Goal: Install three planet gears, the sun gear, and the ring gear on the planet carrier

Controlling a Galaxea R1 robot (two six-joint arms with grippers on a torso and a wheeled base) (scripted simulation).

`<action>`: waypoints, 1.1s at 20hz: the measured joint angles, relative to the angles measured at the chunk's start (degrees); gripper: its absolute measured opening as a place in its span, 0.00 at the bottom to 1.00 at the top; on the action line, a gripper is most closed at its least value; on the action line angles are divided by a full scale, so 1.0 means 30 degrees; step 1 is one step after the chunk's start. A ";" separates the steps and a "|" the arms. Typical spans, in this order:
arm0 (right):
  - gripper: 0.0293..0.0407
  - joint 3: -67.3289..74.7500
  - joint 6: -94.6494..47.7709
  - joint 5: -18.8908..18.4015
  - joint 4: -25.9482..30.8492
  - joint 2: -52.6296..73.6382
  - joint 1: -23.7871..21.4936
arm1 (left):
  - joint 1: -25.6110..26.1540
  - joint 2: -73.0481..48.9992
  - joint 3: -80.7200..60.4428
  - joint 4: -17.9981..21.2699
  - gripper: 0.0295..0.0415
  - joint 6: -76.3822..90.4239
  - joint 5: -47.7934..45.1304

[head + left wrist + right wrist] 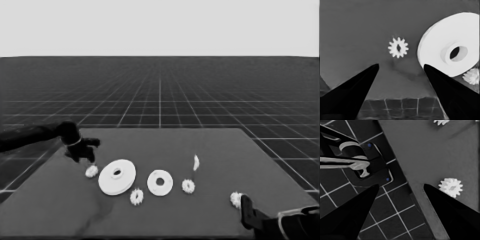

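Head view has my left gripper (86, 156) hovering at the left of the frame, just above a gear (91, 171) that lies close beside the ring gear (117, 176). Left wrist view shows the fingers spread wide with nothing between them, the same gear (398, 47) sitting ahead of the gap and the ring gear (450, 45) close on one side. That closeness is my worry: if I drop straight down, one finger may land on the ring gear's rim and shove it, or nudge the gear away before I close.

Carrier (160, 182) sits bare at centre frame, no gears on it yet. Two more gears lie near it, one at lower centre-left (136, 196), one to its right (188, 186), with the thin white piece (196, 162) above that.

Right gripper (246, 212) waits at the lower right corner, open and empty, beside the fourth gear (235, 199) near the table's edge; a careless swing there could knock it off.
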State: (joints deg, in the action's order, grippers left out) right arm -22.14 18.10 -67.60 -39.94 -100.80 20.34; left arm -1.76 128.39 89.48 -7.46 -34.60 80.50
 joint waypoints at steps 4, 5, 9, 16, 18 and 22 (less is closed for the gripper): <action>0.81 -0.0007 0.0000 -0.0003 -0.0011 0.0002 -0.0006 | 0.0097 0.1319 0.3008 0.0854 0.75 0.0478 0.0518; 0.81 -0.0007 0.0000 -0.0003 -0.0011 0.0002 -0.0006 | 0.1447 0.1807 0.3997 0.0114 0.75 0.0790 -0.0707; 0.81 -0.0008 0.0000 -0.0003 -0.0012 0.0002 -0.0007 | 0.3394 0.2940 0.6210 -0.0518 0.75 0.1585 -0.2332; 0.81 -0.0008 0.0000 -0.0003 -0.0012 0.0002 -0.0007 | 0.3586 0.3124 0.6592 -0.0562 0.17 0.1737 -0.2555; 0.81 -0.0008 0.0000 -0.0003 -0.0012 0.0002 -0.0007 | 0.3582 0.3128 0.6598 -0.0564 0.14 0.1739 -0.2558; 0.81 -0.0008 0.0000 -0.0003 -0.0012 0.0002 -0.0007 | 0.3583 0.3128 0.6600 -0.0563 0.14 0.1740 -0.2559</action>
State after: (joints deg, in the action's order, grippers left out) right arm -22.16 18.10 -67.61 -39.97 -100.80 20.32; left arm 8.99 137.77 109.28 -9.15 -29.38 72.82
